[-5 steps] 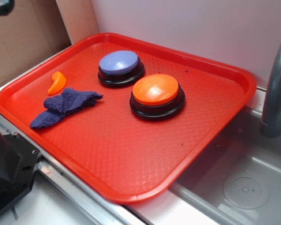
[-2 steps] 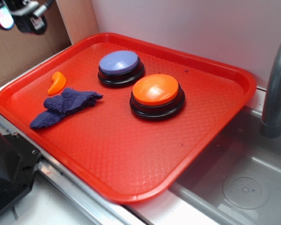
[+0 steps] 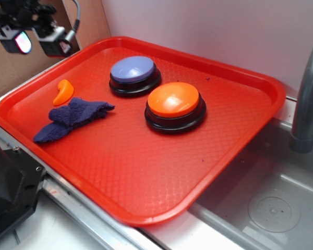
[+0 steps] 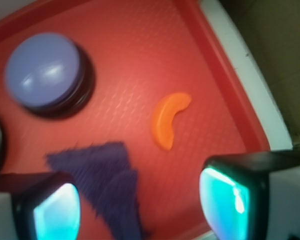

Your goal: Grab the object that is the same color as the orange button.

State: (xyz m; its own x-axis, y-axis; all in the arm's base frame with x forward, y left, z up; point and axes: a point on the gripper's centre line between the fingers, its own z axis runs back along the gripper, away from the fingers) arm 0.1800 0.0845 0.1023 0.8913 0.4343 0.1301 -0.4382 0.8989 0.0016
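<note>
A small glossy orange horn-shaped piece point(image 3: 63, 92) lies on the red tray point(image 3: 146, 172) near its left rim, just beyond a blue-purple knitted cloth point(image 3: 72, 117). It also shows in the wrist view point(image 4: 169, 119), ahead of the jaws. The large orange domed button point(image 3: 173, 105) with a black base stands mid-tray. My gripper point(image 3: 35, 40) hangs high above the tray's far left corner, open and empty, its two pads point(image 4: 224, 202) wide apart.
A lavender-blue domed button point(image 3: 133, 74) stands behind the orange one, and shows in the wrist view point(image 4: 45, 72). Cardboard point(image 3: 21, 62) lines the left wall. A steel sink point(image 3: 261, 203) with a grey faucet pipe point(image 3: 307, 104) lies to the right.
My gripper has come into the exterior view from the top left and moved right and down toward the tray's left corner. Nothing on the tray has moved.
</note>
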